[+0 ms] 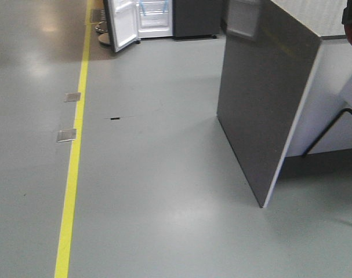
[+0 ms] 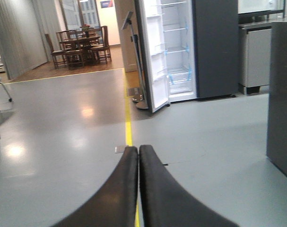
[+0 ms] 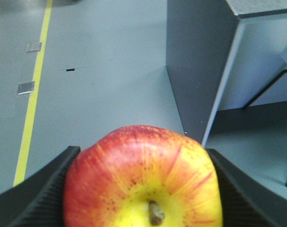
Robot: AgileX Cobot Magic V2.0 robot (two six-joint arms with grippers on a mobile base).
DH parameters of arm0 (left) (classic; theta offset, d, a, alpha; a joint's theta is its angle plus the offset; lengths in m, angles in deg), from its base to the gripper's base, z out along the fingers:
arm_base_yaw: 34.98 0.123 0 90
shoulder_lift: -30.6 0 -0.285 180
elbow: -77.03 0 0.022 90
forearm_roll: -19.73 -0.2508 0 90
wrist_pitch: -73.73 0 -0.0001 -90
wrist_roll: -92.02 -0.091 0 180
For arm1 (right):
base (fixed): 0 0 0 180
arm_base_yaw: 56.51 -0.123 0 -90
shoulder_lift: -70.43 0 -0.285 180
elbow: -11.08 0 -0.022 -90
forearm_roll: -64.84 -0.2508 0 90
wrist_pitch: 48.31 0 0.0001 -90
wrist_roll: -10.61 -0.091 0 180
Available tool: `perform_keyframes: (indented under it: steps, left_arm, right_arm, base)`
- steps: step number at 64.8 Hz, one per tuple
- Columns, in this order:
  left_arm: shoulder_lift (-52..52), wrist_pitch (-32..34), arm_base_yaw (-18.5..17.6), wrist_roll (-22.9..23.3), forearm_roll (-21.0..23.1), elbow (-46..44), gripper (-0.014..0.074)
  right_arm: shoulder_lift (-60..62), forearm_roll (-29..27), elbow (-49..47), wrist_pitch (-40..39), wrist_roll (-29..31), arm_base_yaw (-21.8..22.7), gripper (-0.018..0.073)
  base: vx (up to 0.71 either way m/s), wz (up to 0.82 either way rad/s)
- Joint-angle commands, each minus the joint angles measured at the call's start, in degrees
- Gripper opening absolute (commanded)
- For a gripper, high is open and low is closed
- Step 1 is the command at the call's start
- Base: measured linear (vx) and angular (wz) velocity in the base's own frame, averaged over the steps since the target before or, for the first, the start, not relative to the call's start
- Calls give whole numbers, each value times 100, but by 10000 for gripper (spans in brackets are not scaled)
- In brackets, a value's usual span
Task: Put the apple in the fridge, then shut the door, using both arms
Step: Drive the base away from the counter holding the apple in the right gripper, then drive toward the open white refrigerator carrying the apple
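The apple [image 3: 143,179] sits in your right gripper [image 3: 142,153], squeezed between its two black fingers [image 3: 39,194], one on each side. The stem end faces the wrist camera. There is a yellow patch around the stem and red streaks above it. The apple is not in the fridge. It is well apart from it, out over the grey floor [image 3: 110,56].

Your left gripper [image 2: 138,150] holds nothing. Its two fingers are pressed together with no gap, and they point toward the fridge [image 2: 178,56].

The fridge stands far across the floor from you. It is white inside, with glass shelves and bits of blue tape. One of its doors is swung wide open, on the side of the fridge near the yellow line [image 2: 128,118]. The door is white inside, with clear bins.

The fridge's other door is dark grey and shut, on the side away from the open door. The yellow line runs along the floor and passes just beside the open door. Two small metal plates [image 1: 66,135] lie right by that line, well apart from the fridge. A tall dark grey panel [image 1: 262,98] stands well apart from the fridge, on the shut door's side. Past the fridge, on the open door's side, stand a wooden table and chairs [image 2: 82,47].
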Motion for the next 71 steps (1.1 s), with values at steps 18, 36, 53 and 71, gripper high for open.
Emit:
perform_keyframes:
  steps: [18, 36, 53, 71]
  left_arm:
    - [90, 397, -32, 55, 46, 164, -6]
    - [90, 397, -32, 55, 46, 164, -6]
    - [90, 397, -32, 55, 46, 164, -6]
    - [90, 397, -32, 55, 46, 164, -6]
  right_arm:
    - [167, 11, -155, -418, 2, 10, 102]
    - [167, 11, -155, -418, 2, 10, 102]
    - [167, 11, -155, -418, 2, 10, 102]
    - [167, 11, -155, -418, 2, 10, 102]
  base:
    - [8, 27]
    - [10, 22]
    - [13, 13]
    - [16, 11]
